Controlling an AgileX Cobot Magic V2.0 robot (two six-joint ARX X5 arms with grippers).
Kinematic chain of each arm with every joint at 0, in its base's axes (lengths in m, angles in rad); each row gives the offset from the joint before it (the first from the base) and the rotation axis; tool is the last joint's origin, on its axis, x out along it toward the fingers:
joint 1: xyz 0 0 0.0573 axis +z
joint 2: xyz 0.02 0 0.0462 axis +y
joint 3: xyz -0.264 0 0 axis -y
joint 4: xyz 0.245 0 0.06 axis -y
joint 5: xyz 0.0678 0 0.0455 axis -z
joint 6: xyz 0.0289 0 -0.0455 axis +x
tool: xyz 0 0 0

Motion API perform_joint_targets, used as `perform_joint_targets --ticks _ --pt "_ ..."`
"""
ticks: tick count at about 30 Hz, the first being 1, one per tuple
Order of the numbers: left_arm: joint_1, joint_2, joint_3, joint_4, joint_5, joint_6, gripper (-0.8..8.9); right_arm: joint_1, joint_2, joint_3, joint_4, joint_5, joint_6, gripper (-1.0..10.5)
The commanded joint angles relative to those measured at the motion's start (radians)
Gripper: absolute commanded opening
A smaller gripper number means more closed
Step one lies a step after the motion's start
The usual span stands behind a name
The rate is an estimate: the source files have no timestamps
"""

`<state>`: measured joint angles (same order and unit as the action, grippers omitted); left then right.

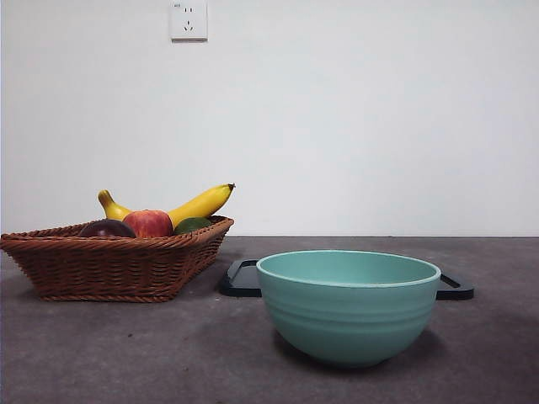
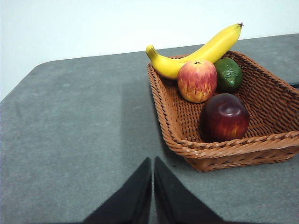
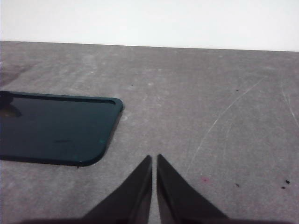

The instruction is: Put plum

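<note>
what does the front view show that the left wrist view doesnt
Only the front view shows the teal bowl and the wall socket. Only the left wrist view shows the left gripper, shut, above bare table short of the basket. Both show the wicker basket holding the plum, apple, green fruit and banana.

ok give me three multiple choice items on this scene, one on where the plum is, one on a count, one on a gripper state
1. Where is the plum?
A. in the wicker basket
B. in the teal bowl
C. on the dark tray

2. How many fruits lie in the basket?
A. two
B. four
C. six

3. How do the left gripper's jaws stand?
A. shut on the plum
B. wide open
C. shut, holding nothing

Key: 1 A, it sits inside the weave; 2 B, banana, apple, green fruit, plum; 3 C, tips meet over bare table.
</note>
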<state>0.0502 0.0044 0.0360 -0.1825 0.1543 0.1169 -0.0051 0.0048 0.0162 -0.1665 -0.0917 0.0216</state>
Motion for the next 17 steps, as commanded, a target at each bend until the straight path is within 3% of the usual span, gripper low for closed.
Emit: perform_joint_targets --ticks 1,17 --pt "0.003 -0.001 -0.020 -0.010 -0.003 -0.003 0.07 0.005 -0.002 -0.006 -0.008 0.005 -0.006 0.1" --pt "0.003 -0.001 -0.020 -0.010 -0.003 -0.003 0.07 0.005 -0.002 -0.005 0.009 0.014 -0.007 0.1"
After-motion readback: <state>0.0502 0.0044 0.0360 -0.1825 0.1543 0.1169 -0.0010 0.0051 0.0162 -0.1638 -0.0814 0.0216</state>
